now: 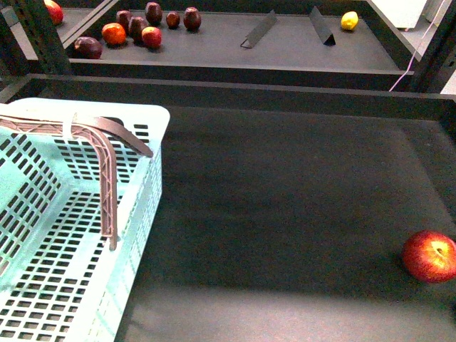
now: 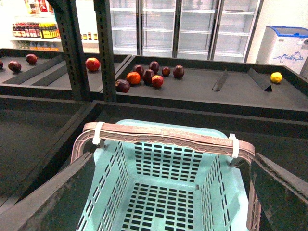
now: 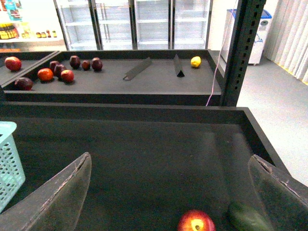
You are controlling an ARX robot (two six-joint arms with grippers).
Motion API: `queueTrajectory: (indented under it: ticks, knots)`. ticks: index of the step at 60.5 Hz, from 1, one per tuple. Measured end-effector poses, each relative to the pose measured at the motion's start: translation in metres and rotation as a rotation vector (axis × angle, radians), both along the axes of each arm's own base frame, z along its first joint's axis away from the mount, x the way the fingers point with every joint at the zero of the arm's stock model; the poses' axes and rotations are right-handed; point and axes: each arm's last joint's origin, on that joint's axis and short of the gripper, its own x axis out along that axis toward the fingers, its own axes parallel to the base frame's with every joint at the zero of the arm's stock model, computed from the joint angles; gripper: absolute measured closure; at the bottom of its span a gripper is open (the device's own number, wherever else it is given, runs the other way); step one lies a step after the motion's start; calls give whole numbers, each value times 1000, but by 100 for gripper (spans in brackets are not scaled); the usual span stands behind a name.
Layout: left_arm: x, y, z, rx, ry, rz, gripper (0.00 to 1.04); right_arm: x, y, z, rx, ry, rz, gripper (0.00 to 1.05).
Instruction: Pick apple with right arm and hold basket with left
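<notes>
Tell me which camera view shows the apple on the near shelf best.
Front view: the apple lies nearly whole on the dark surface. The right wrist view cuts the apple off at the picture's edge. The left wrist view misses it.

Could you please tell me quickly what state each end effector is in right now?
Left end effector: open, holding nothing; basket not gripped.
Right end effector: open, holding nothing; apple not gripped.

The basket (image 1: 142, 199) stands on the left of the bench (image 1: 285, 214). The apple (image 1: 429, 256) lies at the far right, well apart from it. Behind, on a shelf (image 1: 285, 44), a cluster of fruit (image 1: 139, 28) lies left and a lemon (image 1: 349, 21) right, with two dividers (image 1: 258, 30) between.
</notes>
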Motion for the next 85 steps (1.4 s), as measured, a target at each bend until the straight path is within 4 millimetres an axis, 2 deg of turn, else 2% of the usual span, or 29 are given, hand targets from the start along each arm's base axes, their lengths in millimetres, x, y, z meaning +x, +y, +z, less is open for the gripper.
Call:
queueTrajectory:
  ticks: [40, 47, 51, 57, 65, 72, 77, 85]
  knots:
    - [0, 0, 0, -5, 3, 6, 7, 0, 0, 0, 0, 0, 0, 9]
    - [2, -1, -2, -203, 377, 270, 7, 0, 0, 0, 0, -1, 0, 9]
    - [4, -1, -2, -326, 414, 321, 7, 0, 0, 0, 0, -1, 0, 9]
    - [13, 1, 11, -496, 381, 307, 7, 0, 0, 0, 0, -1, 0, 9]
    - [41, 3, 31, -703, 332, 211, 7, 0, 0, 0, 0, -1, 0, 9]
    - [83, 1, 41, -886, 331, 131, 7, 0, 0, 0, 0, -1, 0, 9]
    - [109, -4, 37, -955, 367, 140, 7, 0, 0, 0, 0, -1, 0, 9]
    - [145, -7, 15, -1026, 461, 189, 7, 0, 0, 0, 0, -1, 0, 9]
